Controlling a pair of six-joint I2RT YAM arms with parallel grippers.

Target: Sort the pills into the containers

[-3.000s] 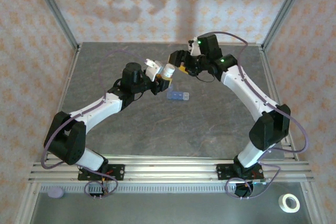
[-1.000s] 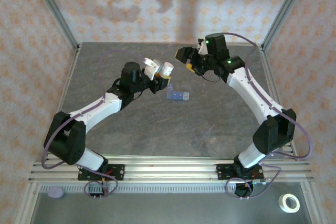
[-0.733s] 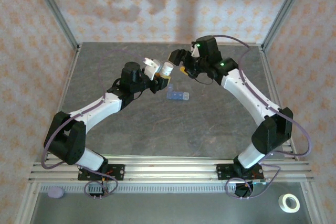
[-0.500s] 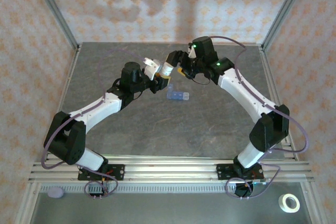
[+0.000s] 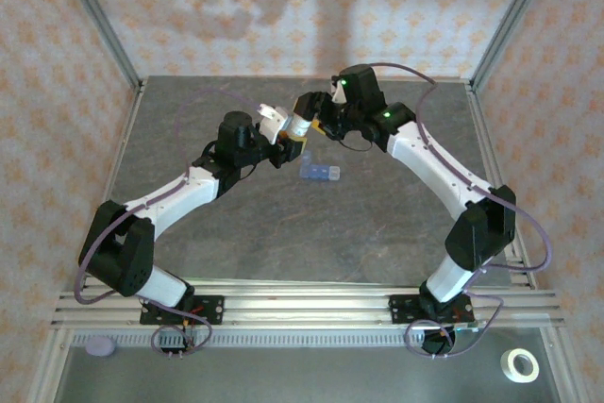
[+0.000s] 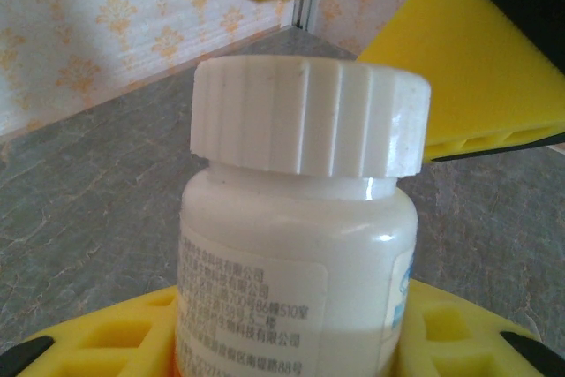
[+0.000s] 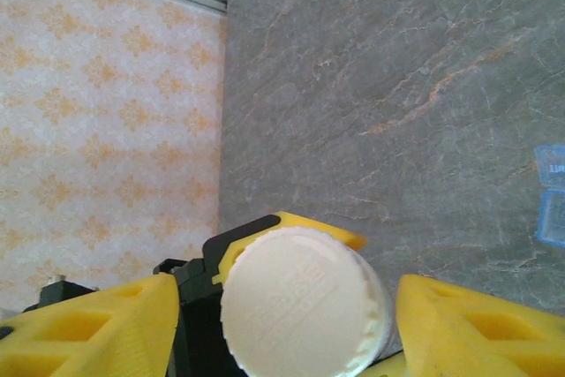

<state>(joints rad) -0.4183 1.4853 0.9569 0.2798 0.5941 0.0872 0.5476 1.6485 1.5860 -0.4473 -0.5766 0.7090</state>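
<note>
Left gripper (image 6: 291, 350) clamped on white bottle (image 6: 296, 253) body, raised off table (image 5: 236, 224). Right gripper (image 7: 287, 311) jaws spread, straddling the cap (image 7: 300, 306), slim gaps both sides. Blue containers (image 5: 319, 173) lie on table near bottle, unobstructed. Tape roll (image 5: 519, 365) on front ledge, well apart

You have bright, even light. Soft, blurred arm shadows lie on the wall (image 5: 274, 2) beyond the left claw (image 5: 288, 135). The bottle (image 6: 291, 289) in that claw reads sharp, with faint glare on its shoulder; the bench (image 6: 88, 183) behind it is soft.
</note>
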